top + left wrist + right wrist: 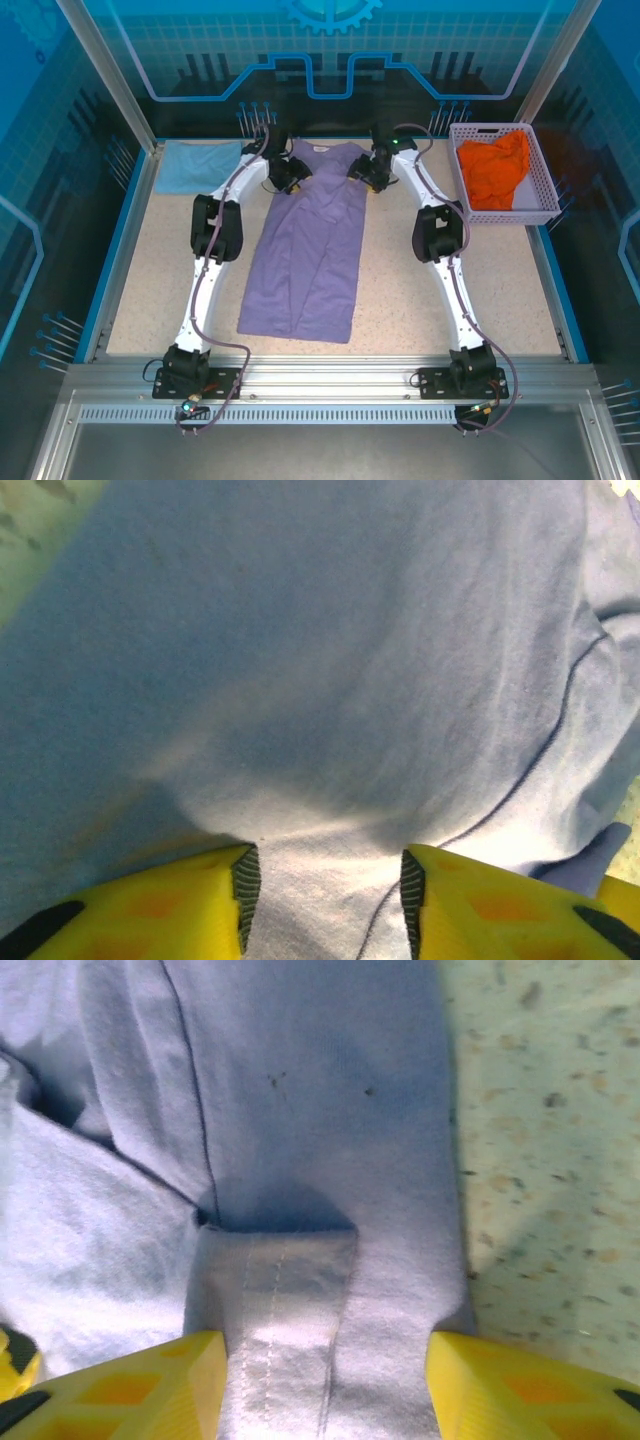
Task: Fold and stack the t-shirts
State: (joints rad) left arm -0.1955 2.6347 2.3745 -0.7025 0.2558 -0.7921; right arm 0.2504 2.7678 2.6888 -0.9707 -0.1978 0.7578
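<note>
A lavender t-shirt [305,250] lies folded into a long narrow strip down the middle of the table. Both grippers are at its far end. My left gripper [290,178] is over the far left corner and my right gripper [365,172] over the far right corner. In the left wrist view the yellow fingers [200,905] stand apart, so the left gripper [325,885] is open over the lavender cloth [330,660]. My right gripper [327,1365] is open too, with a stitched hem [275,1280] lying between its fingers. A folded light blue t-shirt [195,165] lies at the far left. An orange t-shirt [497,170] sits crumpled in the basket.
The pale lattice basket [546,190] stands at the far right corner. Speckled tabletop [160,270] lies bare on both sides of the lavender strip, and in the right wrist view tabletop [550,1140] shows just beside the cloth's edge. Blue walls and metal rails ring the table.
</note>
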